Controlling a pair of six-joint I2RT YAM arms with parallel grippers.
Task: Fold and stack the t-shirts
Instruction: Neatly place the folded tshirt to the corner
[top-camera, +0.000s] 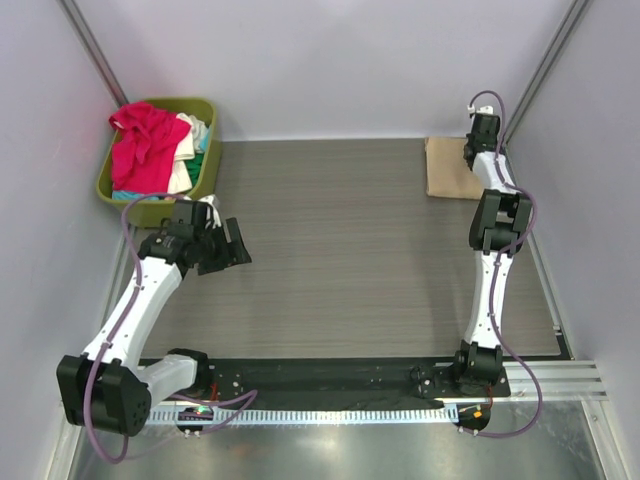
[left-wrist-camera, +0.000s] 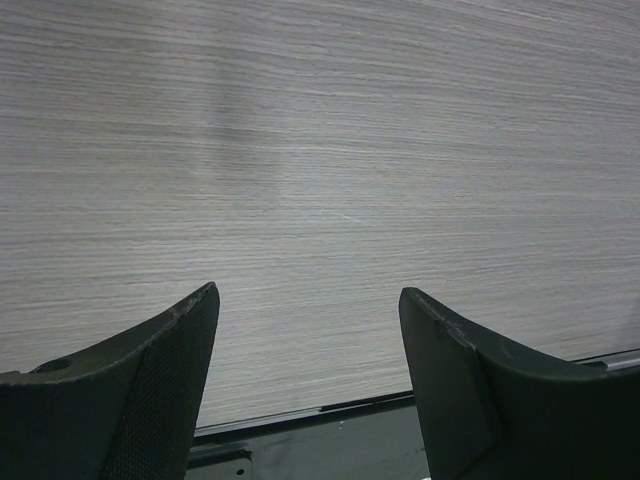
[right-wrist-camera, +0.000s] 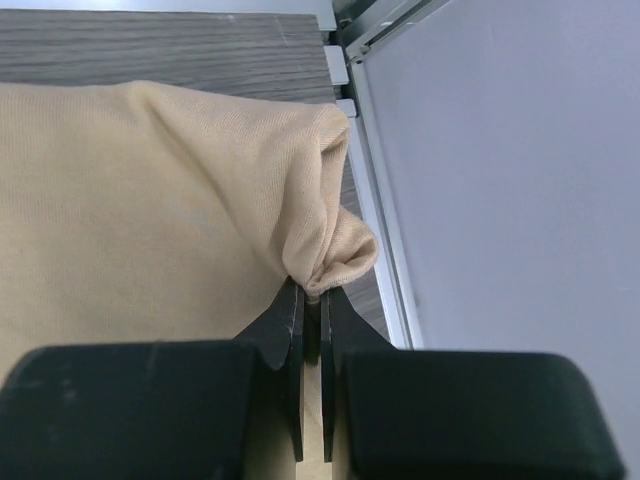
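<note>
A folded tan t-shirt (top-camera: 448, 168) lies at the table's far right corner. My right gripper (top-camera: 474, 150) is over its right edge, shut on a bunched fold of the tan t-shirt (right-wrist-camera: 150, 220), pinched at the gripper (right-wrist-camera: 312, 295). A pink-red t-shirt (top-camera: 145, 145), a cream-white one (top-camera: 187, 150) and a bit of teal cloth (top-camera: 203, 148) are heaped in the olive-green basket (top-camera: 205, 108) at far left. My left gripper (top-camera: 232, 250) hovers near the basket, open with nothing between its fingers (left-wrist-camera: 170, 370) above bare table in the left wrist view.
A metal rail (right-wrist-camera: 375, 200) runs along the table's right edge beside the tan shirt, with the grey wall (right-wrist-camera: 520, 180) just past it. A black strip (top-camera: 330, 375) borders the near edge by the arm bases. Wood-grain tabletop (top-camera: 340, 250) lies between the arms.
</note>
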